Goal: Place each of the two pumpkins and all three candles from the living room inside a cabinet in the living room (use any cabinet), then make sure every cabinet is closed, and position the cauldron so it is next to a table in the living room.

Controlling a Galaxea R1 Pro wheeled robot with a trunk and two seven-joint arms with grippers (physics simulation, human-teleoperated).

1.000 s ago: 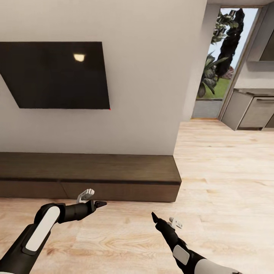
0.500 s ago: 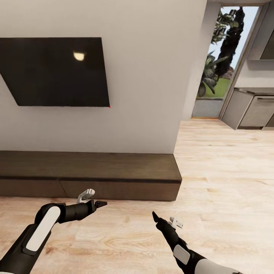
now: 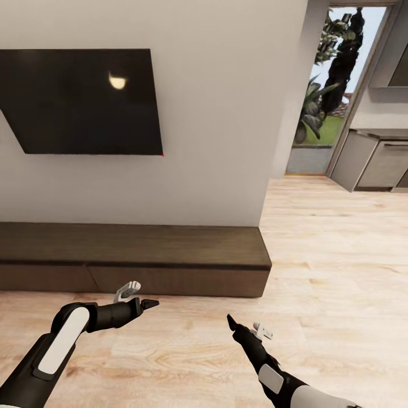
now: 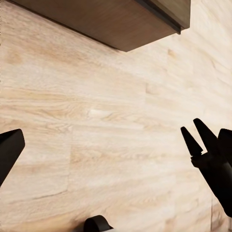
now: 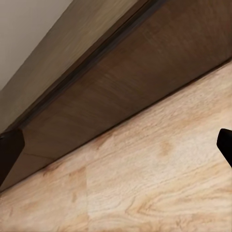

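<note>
Dark-brown cabinet [image 3: 136, 258] sits shut against the wall; both empty grippers, left gripper [image 3: 148, 304] and right gripper [image 3: 230, 323], hover spread apart above the wooden floor [image 3: 340, 272].

The cabinet [image 3: 136, 255] and TV [image 3: 85, 102] run off the head view's nine o'clock edge, and the kitchen units [image 3: 374, 164] off its three o'clock edge.
</note>
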